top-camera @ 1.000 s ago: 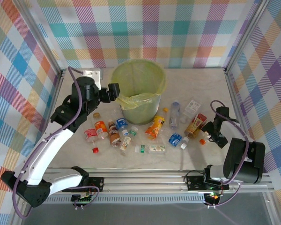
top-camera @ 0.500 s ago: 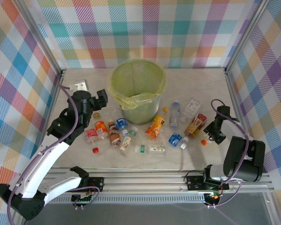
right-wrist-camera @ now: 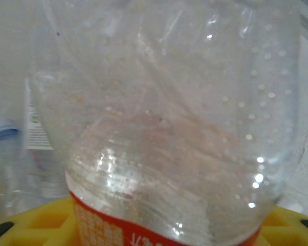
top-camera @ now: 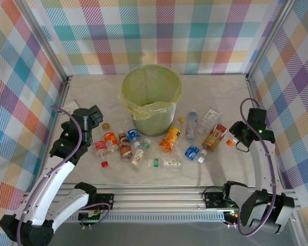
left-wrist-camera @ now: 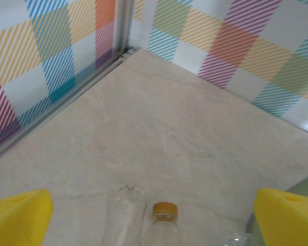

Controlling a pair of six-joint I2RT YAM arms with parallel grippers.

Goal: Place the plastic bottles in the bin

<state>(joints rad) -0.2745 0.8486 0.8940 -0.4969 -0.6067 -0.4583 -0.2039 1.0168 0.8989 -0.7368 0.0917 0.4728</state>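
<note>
The bin (top-camera: 151,97), lined with a yellow-green bag, stands at the middle back. Several plastic bottles (top-camera: 170,138) lie scattered in front of it. My right gripper (top-camera: 236,134) is shut on a clear bottle with a red label (top-camera: 216,136), at the right end of the scatter. In the right wrist view that bottle (right-wrist-camera: 164,128) sits between the yellow fingers (right-wrist-camera: 31,225). My left gripper (top-camera: 95,117) stands open, left of the bin. Its yellow fingertips (left-wrist-camera: 18,218) are spread wide either side of a clear bottle with a brownish cap (left-wrist-camera: 165,210).
A red cap (top-camera: 104,164) and an orange cap (top-camera: 181,120) are on their bottles. Checked walls and metal rails (top-camera: 66,87) close in the table on three sides. Bare tabletop (left-wrist-camera: 185,113) lies behind the left gripper's bottle.
The left arm drew back from the bin's rim toward the near left and opened fully. The right gripper closed on the red-labelled bottle, and its arm rose.
</note>
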